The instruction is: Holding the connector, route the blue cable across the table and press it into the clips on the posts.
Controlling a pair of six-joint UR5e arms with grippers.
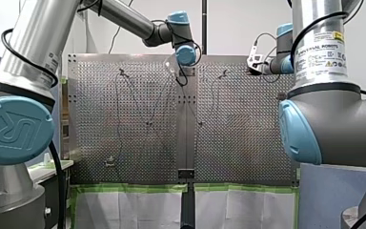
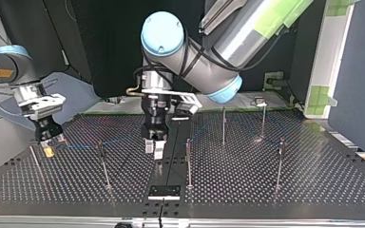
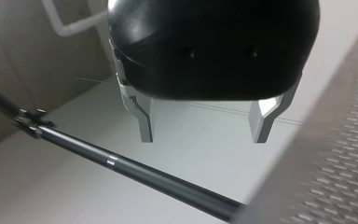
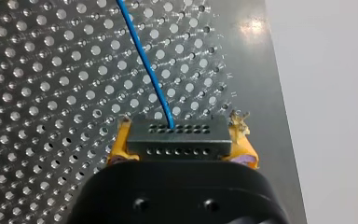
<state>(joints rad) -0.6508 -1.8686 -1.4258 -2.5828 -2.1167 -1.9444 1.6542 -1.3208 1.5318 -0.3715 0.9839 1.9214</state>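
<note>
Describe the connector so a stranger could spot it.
At the perforated table, find my right gripper near the edge. The connector is the dark block with rows of small holes between its yellow pads, the only thing the blue cable runs out of.

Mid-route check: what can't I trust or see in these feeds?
- Right wrist view: blue cable leaves the edge; onward route unseen.
- Top view: clips on posts too small; seating unclear.
- Front view: connector too small and far to make out.
- Left wrist view: table blurred; my left claw body blocks much.
</note>
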